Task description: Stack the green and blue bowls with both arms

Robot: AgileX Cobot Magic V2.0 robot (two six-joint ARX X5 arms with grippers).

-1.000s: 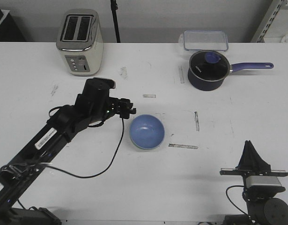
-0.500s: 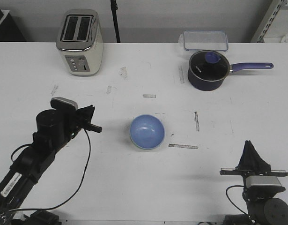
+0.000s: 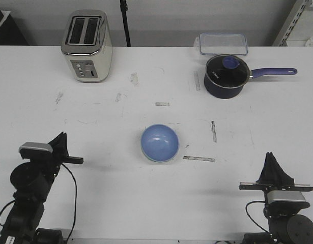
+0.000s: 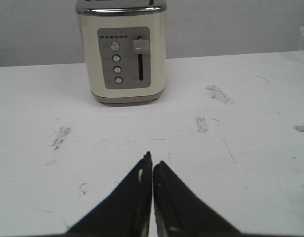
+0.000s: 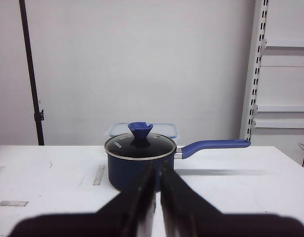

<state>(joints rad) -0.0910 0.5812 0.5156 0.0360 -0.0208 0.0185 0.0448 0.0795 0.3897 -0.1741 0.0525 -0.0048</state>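
1. The blue bowl (image 3: 160, 143) sits at frame centre; no green rim shows beneath it.
2. Left gripper (image 3: 58, 144) has retreated to lower left, fingers pressed together, empty.
3. Right gripper (image 3: 272, 165), lower right, fingers likewise together.

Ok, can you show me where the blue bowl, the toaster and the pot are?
blue bowl (image 3: 160, 143), front view, middle of its inside.
toaster (image 4: 123, 59), left wrist view, grey button panel on its front.
pot (image 5: 139, 160), right wrist view, dark blue side wall under the glass lid.

Glossy blue bowl (image 3: 160, 143) (smooth) on scuffed matt table (image 3: 120, 198).
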